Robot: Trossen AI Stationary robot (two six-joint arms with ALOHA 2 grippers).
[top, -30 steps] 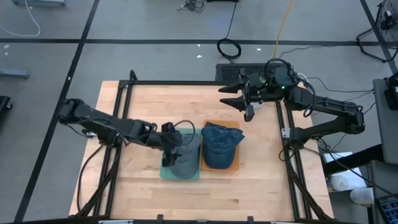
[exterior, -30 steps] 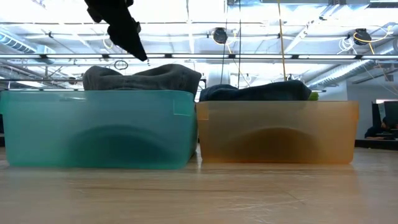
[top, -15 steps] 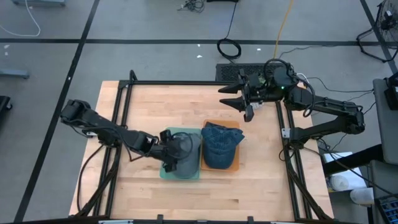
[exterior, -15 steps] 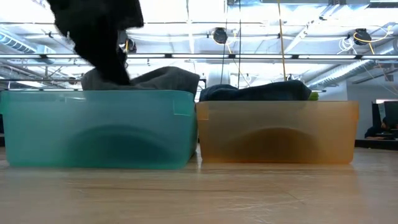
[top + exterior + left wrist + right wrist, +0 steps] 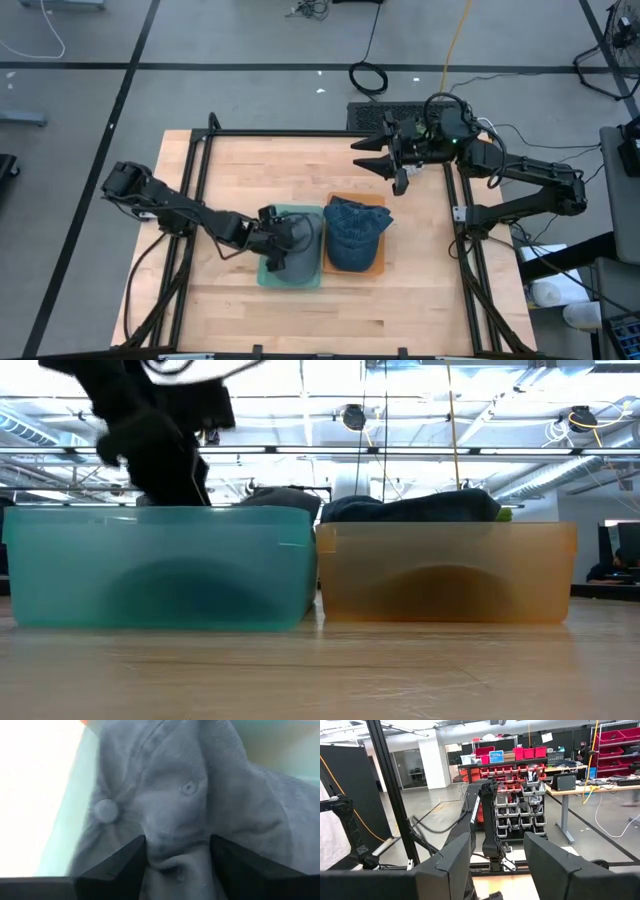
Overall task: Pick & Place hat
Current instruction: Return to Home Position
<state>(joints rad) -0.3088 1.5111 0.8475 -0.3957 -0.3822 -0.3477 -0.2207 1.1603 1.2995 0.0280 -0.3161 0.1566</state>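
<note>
No text, brand or number can be read anywhere. A small blue sign (image 5: 495, 756) on the far shelves (image 5: 520, 800) is too small to make out.

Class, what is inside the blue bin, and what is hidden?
A gray cap fills the blue bin, with the left hand open over its crown. The cap covers the bin's floor, so anything beneath it cannot be seen. The right hand waits at the far edge.

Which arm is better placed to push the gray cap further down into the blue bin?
Left. The left pincer sits right on the gray cap inside the blue bin, jaws open. The right pincer hangs by the table's rear edge, away from both bins.
</note>
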